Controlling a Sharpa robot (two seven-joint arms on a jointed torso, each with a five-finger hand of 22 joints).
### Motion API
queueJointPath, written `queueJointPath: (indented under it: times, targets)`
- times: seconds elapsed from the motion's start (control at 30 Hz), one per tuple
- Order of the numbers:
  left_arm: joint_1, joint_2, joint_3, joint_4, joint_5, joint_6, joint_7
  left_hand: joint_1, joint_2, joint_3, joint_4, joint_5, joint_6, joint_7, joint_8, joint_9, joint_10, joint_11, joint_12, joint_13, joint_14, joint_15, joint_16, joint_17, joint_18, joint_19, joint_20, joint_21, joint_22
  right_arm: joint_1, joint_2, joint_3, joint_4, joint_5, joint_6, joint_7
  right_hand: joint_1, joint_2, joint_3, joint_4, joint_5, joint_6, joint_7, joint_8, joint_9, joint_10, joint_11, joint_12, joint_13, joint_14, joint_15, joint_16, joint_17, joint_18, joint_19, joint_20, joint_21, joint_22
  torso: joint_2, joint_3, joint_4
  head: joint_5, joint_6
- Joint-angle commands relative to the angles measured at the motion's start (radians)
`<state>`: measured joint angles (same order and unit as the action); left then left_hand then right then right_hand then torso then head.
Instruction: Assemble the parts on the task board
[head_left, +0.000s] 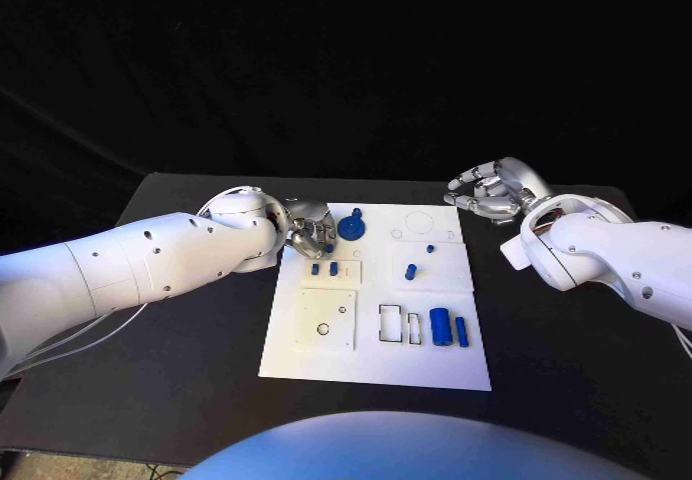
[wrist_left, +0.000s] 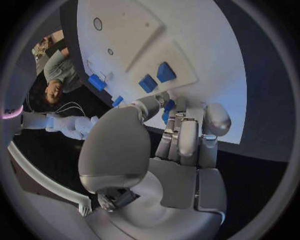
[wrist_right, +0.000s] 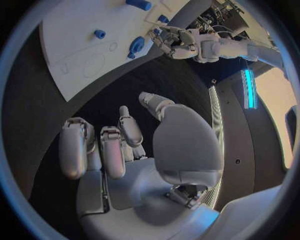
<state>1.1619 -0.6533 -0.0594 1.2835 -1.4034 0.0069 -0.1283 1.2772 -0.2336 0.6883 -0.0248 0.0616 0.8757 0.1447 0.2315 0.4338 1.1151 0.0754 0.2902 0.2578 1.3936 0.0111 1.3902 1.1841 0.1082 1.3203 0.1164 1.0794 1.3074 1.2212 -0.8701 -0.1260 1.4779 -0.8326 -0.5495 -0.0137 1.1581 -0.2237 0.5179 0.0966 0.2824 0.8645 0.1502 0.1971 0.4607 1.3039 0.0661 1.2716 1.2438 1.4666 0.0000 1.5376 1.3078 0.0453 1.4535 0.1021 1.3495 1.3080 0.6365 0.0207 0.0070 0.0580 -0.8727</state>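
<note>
The white task board (head_left: 375, 355) lies in the middle of the black table. My left hand (head_left: 307, 232) is at the board's far left corner and pinches a small blue part (wrist_left: 168, 107) between thumb and fingers. Beside it lies a round blue gear-like part (head_left: 353, 222). Two small blue blocks (head_left: 325, 268) stand just in front of the left hand, and also appear in the left wrist view (wrist_left: 156, 77). My right hand (head_left: 490, 190) hovers off the board's far right corner, fingers loosely curled and holding nothing.
A blue peg (head_left: 411, 269) and a tiny blue piece (head_left: 430, 248) sit mid-board. Two blue cylinders (head_left: 450, 329) lie near the board's right edge beside empty rectangular slots (head_left: 394, 322). A square plate with a hole (head_left: 326, 318) sits at the near left.
</note>
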Motion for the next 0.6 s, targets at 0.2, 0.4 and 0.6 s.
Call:
queueJointPath:
  times: [0.2,0.4,0.6]
  targets:
    - [0.000,-0.004,0.001,0.005,0.010,-0.001,-0.004,-0.012,0.000,-0.005,0.003,0.005,-0.002,-0.004,-0.006,-0.001,-0.012,0.007,-0.010,0.001,-0.014,0.005,-0.005,-0.008,-0.010,-0.011,0.003,-0.017,0.131,0.000,0.000,0.000,-0.001,-0.005,0.009,0.002,-0.010,-0.004,0.006,0.001,0.004,-0.007,-0.003,0.006,0.001,-0.002,-0.002,-0.006,-0.003,0.083,-0.006,-0.005,0.189,0.009,-0.008,0.000,-0.003,0.167,0.000,0.0000,0.0007,0.000,0.000]
    - [0.000,-0.010,0.002,0.009,0.021,-0.022,0.006,-0.012,-0.007,-0.019,0.000,0.002,-0.006,-0.019,-0.010,-0.003,-0.121,0.036,-0.008,0.016,-0.114,0.032,-0.048,-0.128,0.007,-0.087,0.025,-0.118,0.106,0.000,0.000,0.000,-0.003,-0.005,0.008,0.002,-0.010,-0.004,0.006,0.001,0.004,-0.007,-0.003,0.006,0.001,-0.002,-0.002,-0.006,-0.003,0.083,-0.006,-0.005,0.189,0.009,-0.008,0.000,-0.003,0.167,0.000,-0.0006,0.0015,0.001,0.000]
    - [-0.001,-0.013,0.002,0.012,0.026,-0.025,0.009,-0.008,-0.004,-0.023,-0.002,0.002,-0.005,-0.025,-0.010,-0.003,-0.149,0.039,0.008,0.026,-0.125,0.035,-0.043,-0.138,0.009,-0.095,0.030,-0.123,0.104,-0.001,0.000,0.000,-0.004,-0.005,0.007,0.002,-0.010,-0.004,0.006,0.001,0.004,-0.007,-0.003,0.006,0.001,-0.002,-0.002,-0.006,-0.003,0.083,-0.006,-0.005,0.189,0.009,-0.008,0.000,-0.003,0.167,0.000,-0.0004,0.0002,0.003,0.000]
